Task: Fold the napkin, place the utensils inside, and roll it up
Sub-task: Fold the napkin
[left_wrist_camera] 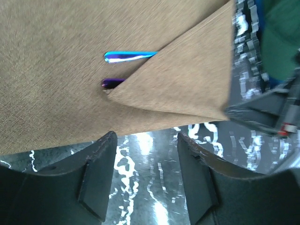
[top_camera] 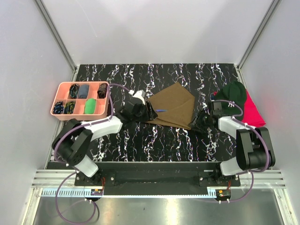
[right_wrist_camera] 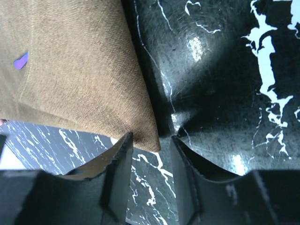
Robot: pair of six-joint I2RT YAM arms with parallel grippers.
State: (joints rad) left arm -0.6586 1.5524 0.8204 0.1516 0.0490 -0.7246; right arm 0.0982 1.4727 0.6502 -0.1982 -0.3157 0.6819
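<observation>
The right jaws stand partly apart. The near right corner of the napkin (right_wrist_camera: 79, 70) lies in the gap between them, beside one finger (right_wrist_camera: 119, 161), and is not pinched. Dark marbled bench (right_wrist_camera: 225, 70) shows beyond the other finger.

The left jaws are open about as far and hold nothing. Only bench surface (left_wrist_camera: 145, 187) shows between the two fingers (left_wrist_camera: 101, 173). Their tips sit at the napkin's (left_wrist_camera: 61, 70) left edge, and whether they touch the cloth I cannot tell.

The napkin (top_camera: 176, 105) lies flat toward the far side of the bench (top_camera: 164, 140), a little right of the middle. It is folded, with one flap laid over the utensils (left_wrist_camera: 129, 56). A teal-blue handle and a purple tip poke out from under the flap's edge, and the rest is hidden. From above only a short blue sliver (top_camera: 161, 110) shows near the napkin's left side. The right wrist view catches a small purple speck (right_wrist_camera: 21, 61) of the utensils.

A broad strip of bare bench runs between the napkin and the near edge. A pink tray (top_camera: 57, 98) of small items sits at the left edge, close behind the left arm (top_camera: 101, 126). At the right edge a green cap (top_camera: 234, 91) rests on a red cloth (top_camera: 255, 112), just beyond the right arm's (top_camera: 232, 124) wrist, so room is tight on that side.
</observation>
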